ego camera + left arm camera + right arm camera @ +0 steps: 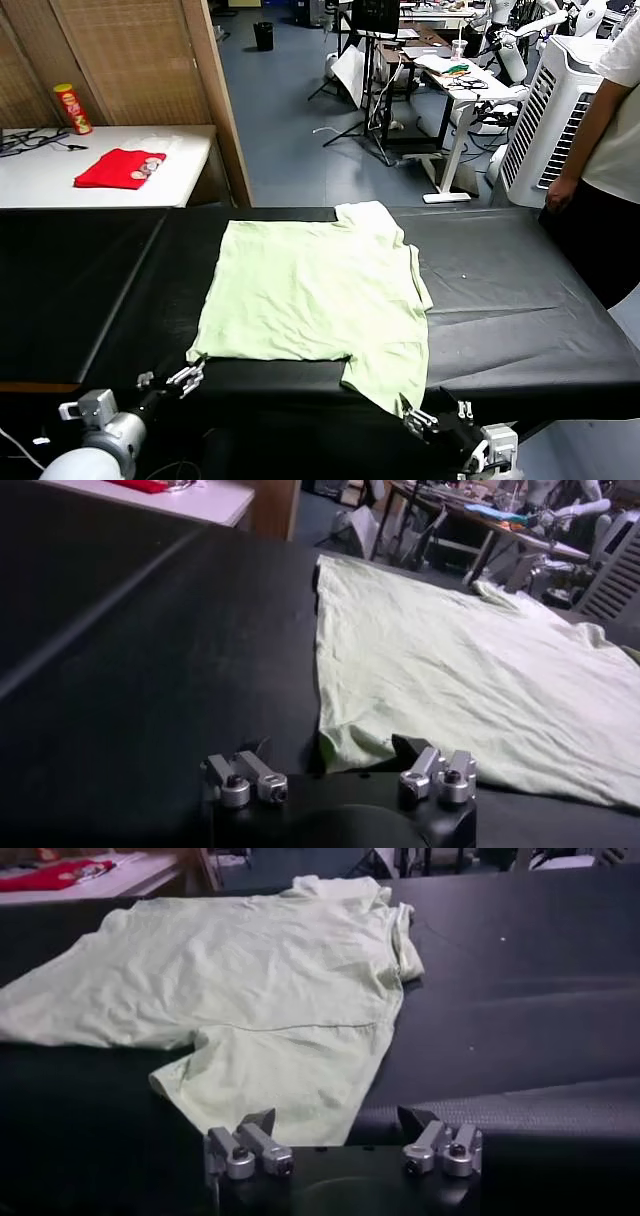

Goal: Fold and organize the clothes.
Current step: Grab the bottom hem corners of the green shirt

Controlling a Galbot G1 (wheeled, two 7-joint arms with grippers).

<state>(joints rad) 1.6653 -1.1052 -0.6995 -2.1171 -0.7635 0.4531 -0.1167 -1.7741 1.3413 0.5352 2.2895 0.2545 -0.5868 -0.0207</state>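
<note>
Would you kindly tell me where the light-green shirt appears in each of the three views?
Head view: shirt lies flat at the centre of the black table.
Left wrist view: right half, stretching away from the near corner.
Right wrist view: upper left and centre.
Shared landmark: the red garment on the white table behind.

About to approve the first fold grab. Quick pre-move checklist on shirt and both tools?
1. Shirt lies spread on the black table: ok.
2. Left tool open, at the shirt's near left corner: ok.
3. Right tool open, at the near sleeve's edge: ok.
4. Neither tool grips cloth yet: ok.
5. Cloth smooth: not ok, wrinkled.
6. Person stands at the table's far right edge: not ok.
</note>
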